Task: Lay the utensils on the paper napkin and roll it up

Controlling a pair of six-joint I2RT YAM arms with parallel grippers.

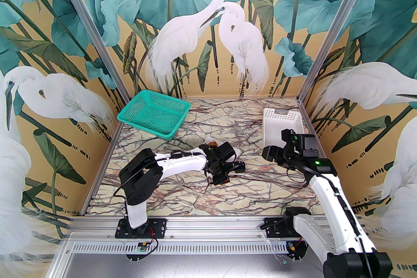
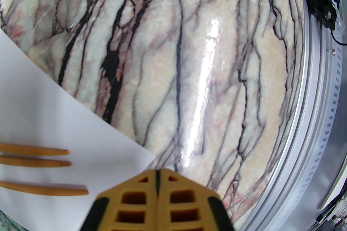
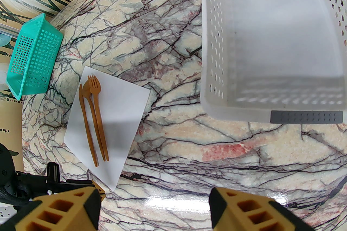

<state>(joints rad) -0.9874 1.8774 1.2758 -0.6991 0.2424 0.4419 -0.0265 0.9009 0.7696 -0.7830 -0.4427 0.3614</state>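
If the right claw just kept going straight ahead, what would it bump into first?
Most likely the bare marble tabletop, between the napkin and the white basket; depth is unclear.

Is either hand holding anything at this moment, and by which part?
The right hand is open and holds nothing. The left hand is shut at a corner of the napkin; whether it pinches the paper cannot be told.

utensils (image 2: 35,162) and napkin (image 2: 54,116) cut off at left wrist view's left edge, both mostly hidden under left arm (image 1: 182,163) from above, white basket (image 3: 214,62) cropped
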